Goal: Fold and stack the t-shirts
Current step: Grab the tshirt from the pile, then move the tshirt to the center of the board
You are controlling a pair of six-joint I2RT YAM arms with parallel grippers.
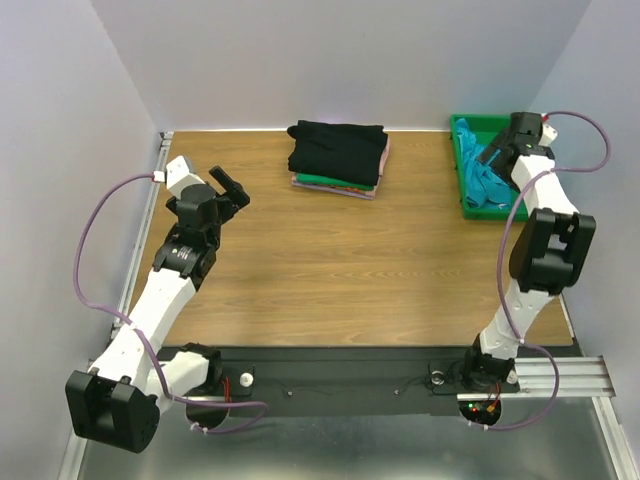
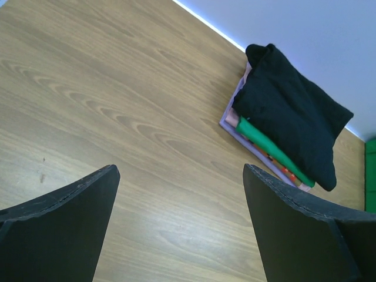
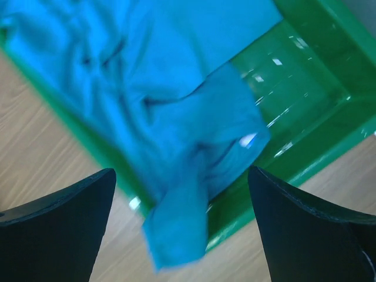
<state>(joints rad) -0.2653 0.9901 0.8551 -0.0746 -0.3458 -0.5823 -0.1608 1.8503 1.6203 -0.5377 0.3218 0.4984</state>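
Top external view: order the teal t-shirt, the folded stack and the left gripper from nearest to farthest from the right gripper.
1. teal t-shirt, in the green tray, far right.
2. folded stack, far middle.
3. left gripper, left side.

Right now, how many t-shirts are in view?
5: black shirt, green shirt, orange-printed shirt and pink shirt stacked at the far edge; teal shirt draped over the tray, far right. More may be hidden.
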